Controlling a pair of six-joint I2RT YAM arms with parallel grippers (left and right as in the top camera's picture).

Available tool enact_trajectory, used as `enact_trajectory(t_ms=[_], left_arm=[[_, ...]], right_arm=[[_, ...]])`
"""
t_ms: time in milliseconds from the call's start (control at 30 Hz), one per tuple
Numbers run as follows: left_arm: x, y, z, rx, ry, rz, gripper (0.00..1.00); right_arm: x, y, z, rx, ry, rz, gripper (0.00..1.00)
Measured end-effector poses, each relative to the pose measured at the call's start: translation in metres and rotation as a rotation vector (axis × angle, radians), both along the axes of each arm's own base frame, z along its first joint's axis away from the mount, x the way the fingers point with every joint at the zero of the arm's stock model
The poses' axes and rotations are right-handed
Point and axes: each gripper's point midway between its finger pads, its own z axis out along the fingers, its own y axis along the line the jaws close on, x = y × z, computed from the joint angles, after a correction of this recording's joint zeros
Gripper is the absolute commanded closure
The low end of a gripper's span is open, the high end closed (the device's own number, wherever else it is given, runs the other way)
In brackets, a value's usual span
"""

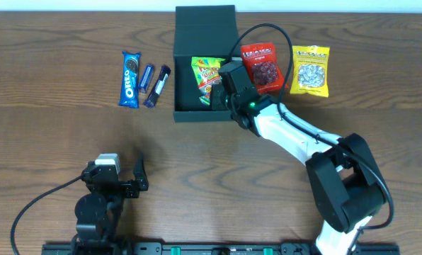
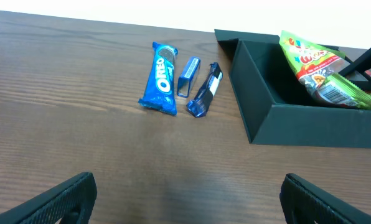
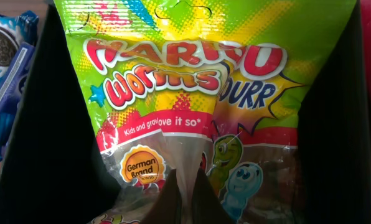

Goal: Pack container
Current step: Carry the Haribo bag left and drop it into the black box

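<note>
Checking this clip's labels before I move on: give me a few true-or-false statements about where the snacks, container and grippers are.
The container is closed. False: its lid stands open, with the Haribo bag inside.
The Oreo packet lies left of the container. True.
The left gripper holds the yellow packet. False: it is open and empty; the packet lies right of the container.
The red packet lies outside the container. True.

container [image 1: 187, 83] | dark matte box | lid open | far table centre | gummy bag [image 1: 207, 73] inside
</note>
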Motion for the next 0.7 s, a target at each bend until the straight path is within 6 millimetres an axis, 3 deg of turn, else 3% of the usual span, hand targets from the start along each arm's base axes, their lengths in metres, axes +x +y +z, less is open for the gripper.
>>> enact_trajectory(t_ms=[33,67,133,167,400,500,700], left_arm=[[0.000,0.000,0.000,0.000,0.000,0.000,0.05],[0.000,0.000,0.000,0.000,0.000,0.000,0.05],[0.000,0.000,0.000,0.000,0.000,0.000,0.05],[0.000,0.000,0.000,0.000,0.000,0.000,0.05],[0.000,0.000,0.000,0.000,0.000,0.000,0.05],[0.000,0.000,0.000,0.000,0.000,0.000,0.05],[0.000,0.000,0.000,0.000,0.000,0.000,0.05]], right_arm=[[0.001,0.000,0.001,0.005,-0.001,-0.005,0.71],[0.002,0.000,0.001,0.009,-0.005,-0.010,0.41],[0.005,0.001,0.005,0.014,-0.020,-0.017,0.10],[0.006,0.001,0.006,0.017,-0.024,-0.019,0.01],[0.013,0.004,0.022,0.049,-0.060,-0.036,0.01],[0.017,0.006,0.049,0.080,-0.109,-0.035,0.01],[0.007,0.000,0.125,0.096,-0.235,0.009,0.01]])
